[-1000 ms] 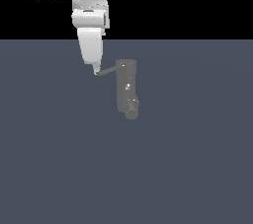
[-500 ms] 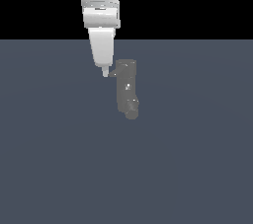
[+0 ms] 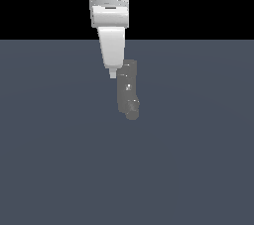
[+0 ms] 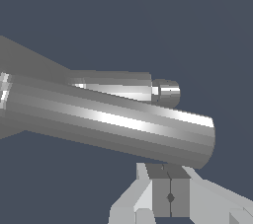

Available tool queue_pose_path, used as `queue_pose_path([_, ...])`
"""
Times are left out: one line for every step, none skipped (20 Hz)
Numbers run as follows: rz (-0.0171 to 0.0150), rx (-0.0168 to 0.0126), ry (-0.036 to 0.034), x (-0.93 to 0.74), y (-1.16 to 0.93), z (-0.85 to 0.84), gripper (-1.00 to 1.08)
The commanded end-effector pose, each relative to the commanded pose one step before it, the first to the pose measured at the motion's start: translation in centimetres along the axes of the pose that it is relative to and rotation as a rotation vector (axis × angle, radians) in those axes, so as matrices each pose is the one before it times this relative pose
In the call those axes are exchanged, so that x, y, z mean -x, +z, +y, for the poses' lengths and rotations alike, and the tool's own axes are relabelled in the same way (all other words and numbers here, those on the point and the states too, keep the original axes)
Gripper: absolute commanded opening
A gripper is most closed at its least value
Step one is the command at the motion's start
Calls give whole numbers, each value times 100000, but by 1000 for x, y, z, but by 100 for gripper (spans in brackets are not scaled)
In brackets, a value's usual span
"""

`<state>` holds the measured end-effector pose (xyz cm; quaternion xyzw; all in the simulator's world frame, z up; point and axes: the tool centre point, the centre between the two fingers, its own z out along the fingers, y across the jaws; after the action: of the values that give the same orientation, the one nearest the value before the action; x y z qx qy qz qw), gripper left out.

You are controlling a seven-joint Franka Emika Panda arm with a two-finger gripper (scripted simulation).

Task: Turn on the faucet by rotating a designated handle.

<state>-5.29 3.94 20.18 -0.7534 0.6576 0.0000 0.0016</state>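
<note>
Grey and dull, the faucet stands near the middle of the exterior view, a little above the centre. It is a small upright block with rounded ends. A few pale specks sit on its face. A short round spout nub pokes out at its lower end.

In the exterior view the handle cannot be told apart from the body, since it points toward the camera in front of the same grey. In the wrist view a long shiny grey rod, the handle, runs across the middle of the frame. Another shorter grey tube with a small cap lies just behind it.

The white claw comes down from the top of the exterior view. Its tip is right at the faucet's upper left corner, and looks to be touching it. In the wrist view the two fingers sit pressed together at the bottom of the frame, pinching nothing.

All around lies a flat blue-grey surface.
</note>
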Motion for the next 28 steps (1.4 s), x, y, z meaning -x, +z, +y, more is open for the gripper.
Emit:
queue_pose_path([86, -3, 826, -1677, -11, 34, -100])
queue_pose_path([0, 0, 0, -618, -8, 8, -100])
queue_pose_path([18, 34, 90, -661, 8, 5, -100])
queue_pose_path([0, 0, 0, -619, -8, 7, -100])
queue_pose_path([13, 24, 63, -649, 3, 6, -100])
queue_pose_path([13, 24, 63, -649, 3, 6, -100])
queue_pose_path([0, 0, 0, -619, -8, 5, -100])
queue_pose_path([13, 24, 63, -648, 3, 5, -100])
queue_pose_path([13, 24, 63, -647, 3, 5, -100])
queue_pose_path([0, 0, 0, -616, -7, 3, -100])
queue_pose_path([13, 24, 64, -644, 3, 4, -100])
queue_pose_path([13, 24, 64, -642, 3, 3, -100])
queue_pose_path([0, 0, 0, -610, -7, 0, -100])
queue_pose_path([12, 23, 64, -637, 3, 1, -100])
queue_pose_path([11, 23, 64, -634, 3, 0, -100])
queue_pose_path([0, 0, 0, -598, -7, -7, -100])
queue_pose_path([0, 0, 0, 0, 0, 0, -100])
queue_pose_path([-328, -81, -3284, 2334, 9, -418, -100])
queue_pose_path([14, 4, 119, -320, 1, -243, -100])
queue_pose_path([12, 4, 97, -309, 1, -245, -100])
queue_pose_path([14, 4, 119, -318, 1, -241, -100])
queue_pose_path([12, 4, 97, -307, 1, -243, -100])
queue_pose_path([14, 4, 119, -316, 1, -240, -100])
queue_pose_path([11, 4, 97, -305, 0, -241, -100])
queue_pose_path([14, 4, 119, -314, 0, -237, -100])
queue_pose_path([11, 3, 97, -302, 0, -239, -100])
queue_pose_path([14, 4, 119, -312, 0, -235, -100])
queue_pose_path([11, 3, 97, -300, 0, -237, -100])
